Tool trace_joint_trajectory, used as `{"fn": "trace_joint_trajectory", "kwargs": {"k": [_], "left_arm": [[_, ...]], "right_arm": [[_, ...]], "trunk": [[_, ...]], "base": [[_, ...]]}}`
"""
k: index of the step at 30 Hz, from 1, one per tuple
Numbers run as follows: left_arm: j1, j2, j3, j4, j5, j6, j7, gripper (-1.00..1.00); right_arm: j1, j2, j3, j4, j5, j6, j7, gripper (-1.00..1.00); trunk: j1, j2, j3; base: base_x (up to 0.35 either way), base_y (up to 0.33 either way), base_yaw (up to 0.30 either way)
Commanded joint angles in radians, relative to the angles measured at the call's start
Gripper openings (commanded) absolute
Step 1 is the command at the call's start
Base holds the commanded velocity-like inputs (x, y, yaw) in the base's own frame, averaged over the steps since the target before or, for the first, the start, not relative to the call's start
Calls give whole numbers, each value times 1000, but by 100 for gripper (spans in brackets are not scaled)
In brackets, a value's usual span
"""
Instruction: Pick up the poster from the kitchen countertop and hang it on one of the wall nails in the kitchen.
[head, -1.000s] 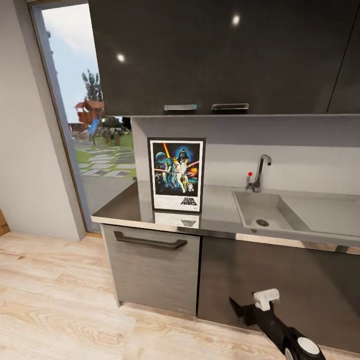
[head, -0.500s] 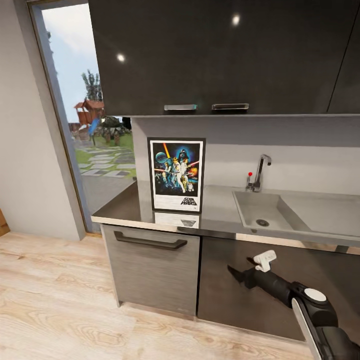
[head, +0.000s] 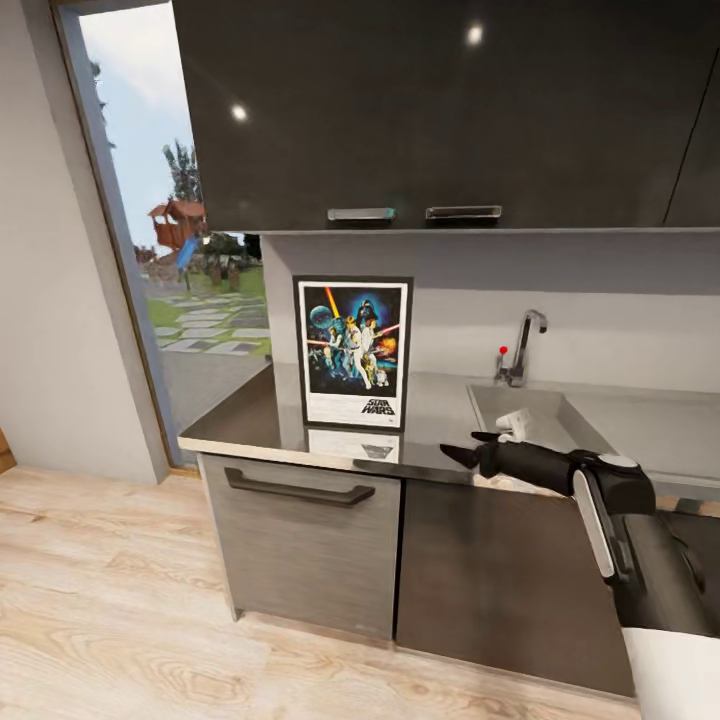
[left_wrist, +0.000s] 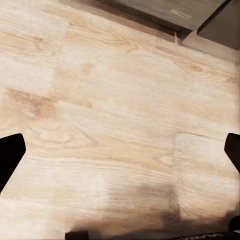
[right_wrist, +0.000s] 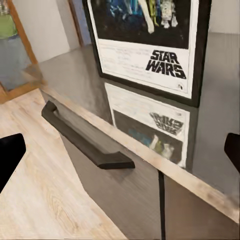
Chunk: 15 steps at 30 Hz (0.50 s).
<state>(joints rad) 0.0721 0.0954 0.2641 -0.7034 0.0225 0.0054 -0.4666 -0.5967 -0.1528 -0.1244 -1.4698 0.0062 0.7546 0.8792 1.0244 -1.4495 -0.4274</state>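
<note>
1. Poster first: the portrait Star Wars poster in a thin black frame with a white border (head: 353, 352) stands upright on the long grey brushed-metal kitchen countertop (head: 250, 415), its back toward the light-grey wall panel, at the head view's centre.
2. Its mirror image shows on the metal just in front of its lower edge.
3. The right gripper (head: 468, 446) reaches in over the counter's front edge at about 4 o'clock from the poster, near it but apart from it, with bare metal between them.
4. In the head view its two dark fingers are spread, one tip lower and nearer the poster, the other higher.
5. In the right wrist view the poster (right_wrist: 150, 45) lies straight ahead, its black "STAR WARS" logo readable, and the two dark fingertips (right_wrist: 10, 155) sit at opposite edges of the picture, wide apart and holding nothing.
6. The black bar handle of the grey drawer front (right_wrist: 85, 140) lies below the counter edge, under the poster.
7. The rectangular moulded sink (head: 540, 415) with its silvery tap (head: 520, 350) lies at 3 o'clock from the poster, behind the right arm.
8. The left gripper (left_wrist: 120, 155) faces the pale wood plank floor (left_wrist: 110, 100), its dark fingertips far apart and empty.
</note>
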Motion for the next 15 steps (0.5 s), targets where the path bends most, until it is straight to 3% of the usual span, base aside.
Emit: {"fn": "trace_joint_trajectory", "kwargs": {"k": [1,4,10,15], "left_arm": [[0,0,2,-1,2,1,-5,100],[0,0,3,-1,2,1,-6,100],[0,0,3,-1,2,1,-6,100],[0,0,3,-1,2,1,-6,100]], "right_arm": [[-10,-4,-1,16,2,8,16,100],[-39,-58,1,140,2,7,51,100],[-51,-65,2,172,2,7,71,100],[-82,-66,6,215,3,3,111,100]], "trunk": [[1,-1,-1],[1,-1,-1],[1,-1,-1],[1,-1,-1]], "base": [[312,0,0],[147,0,0],[77,0,0],[256,0,0]]}}
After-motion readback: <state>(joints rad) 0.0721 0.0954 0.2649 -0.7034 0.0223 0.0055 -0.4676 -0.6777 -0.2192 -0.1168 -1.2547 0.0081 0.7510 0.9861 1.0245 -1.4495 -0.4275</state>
